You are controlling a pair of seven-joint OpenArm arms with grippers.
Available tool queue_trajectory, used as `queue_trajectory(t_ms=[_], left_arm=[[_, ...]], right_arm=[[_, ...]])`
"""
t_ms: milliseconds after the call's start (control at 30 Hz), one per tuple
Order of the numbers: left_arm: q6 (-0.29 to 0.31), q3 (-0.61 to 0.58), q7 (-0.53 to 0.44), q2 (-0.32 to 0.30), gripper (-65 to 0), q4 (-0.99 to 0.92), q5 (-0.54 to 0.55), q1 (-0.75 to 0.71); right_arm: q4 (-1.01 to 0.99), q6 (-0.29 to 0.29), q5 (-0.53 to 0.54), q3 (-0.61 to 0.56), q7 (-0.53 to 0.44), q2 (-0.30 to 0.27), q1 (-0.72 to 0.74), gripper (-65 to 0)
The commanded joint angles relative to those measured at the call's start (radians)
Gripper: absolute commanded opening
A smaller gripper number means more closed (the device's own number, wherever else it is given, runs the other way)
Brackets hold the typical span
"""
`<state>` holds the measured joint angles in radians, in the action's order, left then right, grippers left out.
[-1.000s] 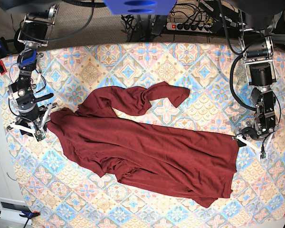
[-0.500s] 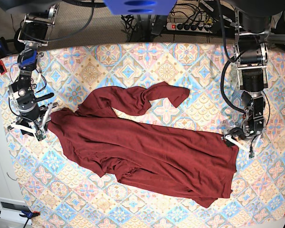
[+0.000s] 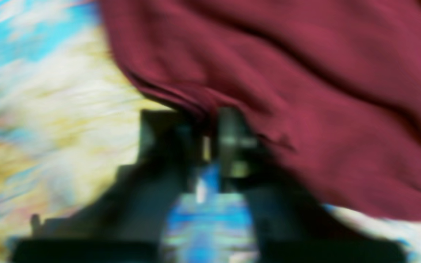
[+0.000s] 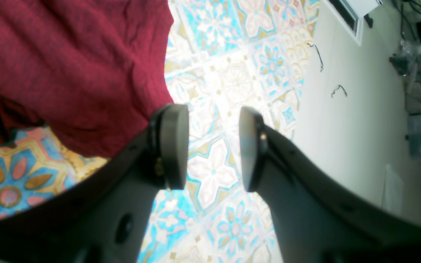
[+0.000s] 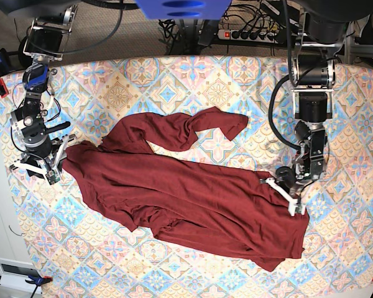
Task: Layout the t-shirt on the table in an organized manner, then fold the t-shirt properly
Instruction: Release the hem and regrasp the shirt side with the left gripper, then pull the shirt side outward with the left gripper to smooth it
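- The t-shirt point(image 5: 193, 205) lies spread slantwise across the middle of the table point(image 5: 143, 74), rumpled, one long sleeve point(image 5: 186, 127) curling off toward the far edge.
- Base view: the left gripper point(image 5: 285, 194) is down on the shirt's end on that view's right; the right gripper point(image 5: 40, 162) sits at the opposite end, just beside the cloth.
- Only the base view takes in the whole shirt and both arms — also a power strip point(image 5: 252, 34) and cables behind the table.
- Left wrist view, badly blurred: the left gripper point(image 3: 210, 135) has its jaws drawn together at the shirt's point(image 3: 305, 91) edge, a fold of maroon cloth meeting them — pinched on the shirt.
- Right wrist view, sharp: the right gripper point(image 4: 213, 146) stands partly open, nothing between its round pads point(image 4: 174, 146); the shirt point(image 4: 68, 65) ends beside one pad, bare table point(image 4: 232, 65) showing through the gap.
- That view also shows the floor point(image 4: 356, 109) past the table's edge.
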<state>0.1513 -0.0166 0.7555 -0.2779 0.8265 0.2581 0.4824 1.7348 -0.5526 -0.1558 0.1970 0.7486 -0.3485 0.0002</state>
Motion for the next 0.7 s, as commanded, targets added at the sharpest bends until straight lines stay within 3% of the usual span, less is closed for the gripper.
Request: queue_trajectory(t_ms=[0,167,367,667], left_arm=[[0.026,-0.001,0.068,-0.004,-65.0,0.023,0.016,0.023],[0.093,0.004,0.263,-0.011,-65.0,0.297,0.086,-0.040],[0.106,0.005,0.511,-0.096,-65.0,0.598,0.287,-0.103],[0.106,0.008,0.615,-0.300,-65.0,0.620,0.541,-0.115]], right_arm=[[0.020,0.009,0.002,0.005,-0.018,-0.017,0.019,-42.9],[0.014,0.009,0.002,0.009,-0.021,-0.017,0.019,-42.9],[0.012,0.009,0.002,0.006,-0.019,-0.017,0.022,-42.9],[0.012,0.009,0.002,0.006,-0.018,-0.017,0.022,-42.9]])
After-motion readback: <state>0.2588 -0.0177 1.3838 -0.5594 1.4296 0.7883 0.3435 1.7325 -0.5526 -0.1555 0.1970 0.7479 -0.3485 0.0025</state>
